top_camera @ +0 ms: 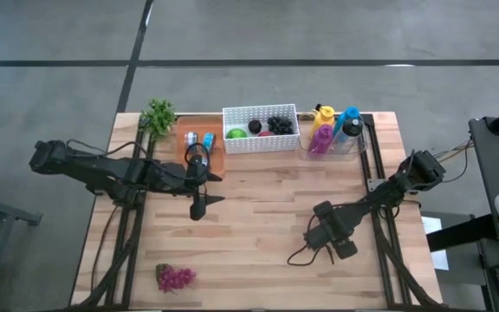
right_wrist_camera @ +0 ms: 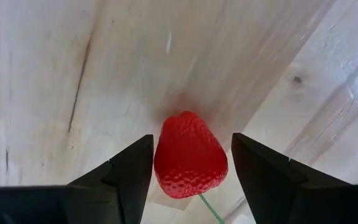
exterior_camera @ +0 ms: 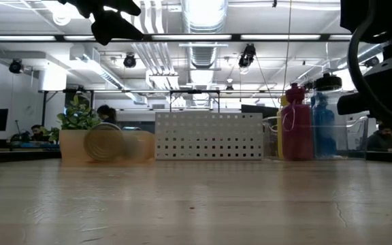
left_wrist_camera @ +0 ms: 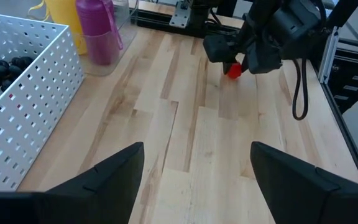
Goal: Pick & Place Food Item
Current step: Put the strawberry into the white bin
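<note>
A red strawberry [right_wrist_camera: 190, 163] lies between the two fingers of my right gripper [right_wrist_camera: 191, 162], its tip pointing away and its green stem toward the wrist. It also shows under that gripper in the left wrist view [left_wrist_camera: 232, 70]. My right gripper [top_camera: 323, 232] is low over the table's near middle, fingers open on either side of the berry. My left gripper [top_camera: 199, 204] is open and empty, raised above the table's left middle; it shows high up in the low view [exterior_camera: 111, 20]. My right gripper comes at the strawberry from above, one finger on each side. One finger [right_wrist_camera: 138, 168] stands right against the berry's side [right_wrist_camera: 159, 158]; I cannot tell whether it touches. A narrow gap shows at the other finger [right_wrist_camera: 253, 168].
A white perforated basket [top_camera: 260, 130] with fruit stands at the far edge. A clear bin of bottles [top_camera: 336, 132] is to its right, and an orange tray with cans [top_camera: 199, 140] and a small plant [top_camera: 158, 115] to its left. Purple grapes [top_camera: 176, 277] lie near left.
</note>
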Tool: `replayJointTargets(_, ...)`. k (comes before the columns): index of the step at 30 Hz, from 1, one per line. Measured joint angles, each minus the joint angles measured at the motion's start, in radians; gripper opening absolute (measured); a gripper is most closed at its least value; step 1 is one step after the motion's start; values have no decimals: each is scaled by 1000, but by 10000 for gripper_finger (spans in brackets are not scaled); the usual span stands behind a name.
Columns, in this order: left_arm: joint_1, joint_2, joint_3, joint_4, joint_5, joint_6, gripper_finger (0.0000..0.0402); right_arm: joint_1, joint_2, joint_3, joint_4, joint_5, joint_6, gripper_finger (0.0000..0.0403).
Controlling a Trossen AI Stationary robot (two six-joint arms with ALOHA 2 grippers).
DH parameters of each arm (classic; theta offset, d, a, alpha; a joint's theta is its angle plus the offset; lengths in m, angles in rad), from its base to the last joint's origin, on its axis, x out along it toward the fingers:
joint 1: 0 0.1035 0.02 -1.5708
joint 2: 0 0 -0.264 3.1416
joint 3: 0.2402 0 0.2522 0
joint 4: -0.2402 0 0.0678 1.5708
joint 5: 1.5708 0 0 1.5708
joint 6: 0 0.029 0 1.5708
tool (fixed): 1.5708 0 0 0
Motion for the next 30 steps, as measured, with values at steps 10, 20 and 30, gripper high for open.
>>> replayJointTargets(10, 0, 0, 0, 0, 0, 0, 313, 0, 0, -39, 53, 0, -2, 205)
replayJointTargets(20, 0, 0, 0, 0, 0, -2, 325, 0, -1, -48, 52, -1, 0, 164)
replayJointTargets(30, 0, 0, 0, 0, 0, -2, 326, 0, -2, -48, 52, -1, 32, 167)
